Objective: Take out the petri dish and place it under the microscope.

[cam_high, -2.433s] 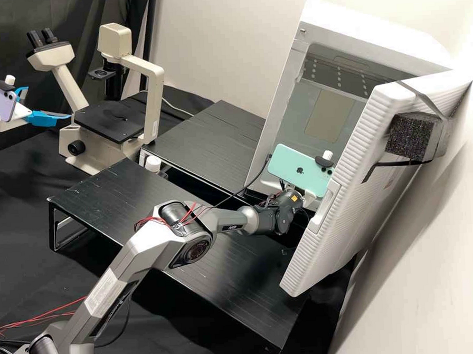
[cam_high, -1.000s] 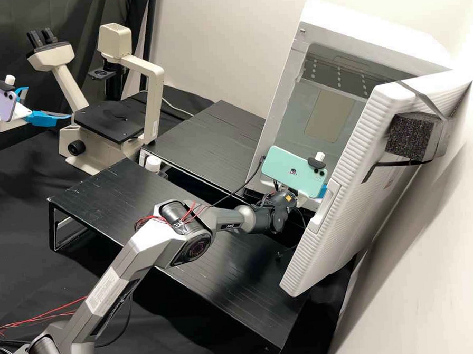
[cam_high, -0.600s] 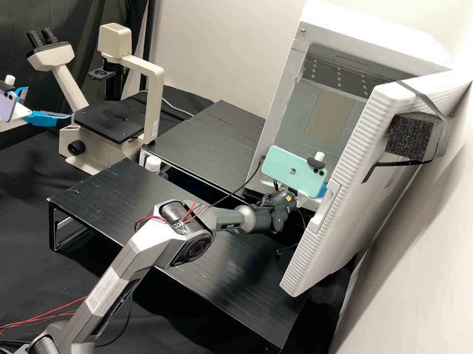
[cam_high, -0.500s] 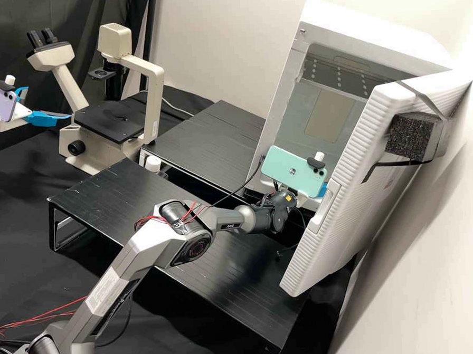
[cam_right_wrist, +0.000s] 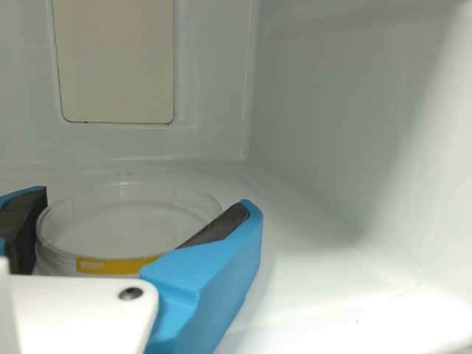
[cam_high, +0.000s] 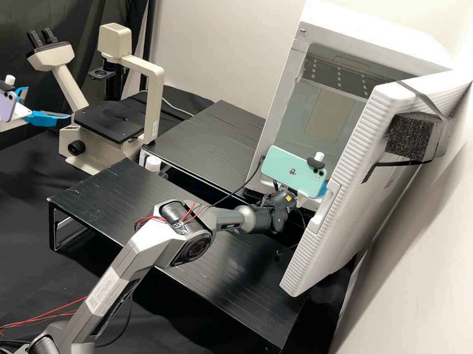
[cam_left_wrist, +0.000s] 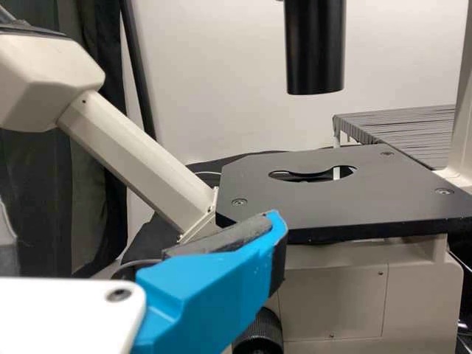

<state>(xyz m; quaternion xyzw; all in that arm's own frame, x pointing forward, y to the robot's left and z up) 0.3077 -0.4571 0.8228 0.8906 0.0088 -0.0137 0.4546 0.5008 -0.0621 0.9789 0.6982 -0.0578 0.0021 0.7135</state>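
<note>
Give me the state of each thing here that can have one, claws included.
White cabinet: open, its door swung out.
Petri dish: lying flat inside the cabinet.
Right claw: closed, fingers either side of the dish.
Left claw: open, holding nothing.
Microscope: upright, dish not yet on its stage.
Foam block: strapped to the door.
</note>
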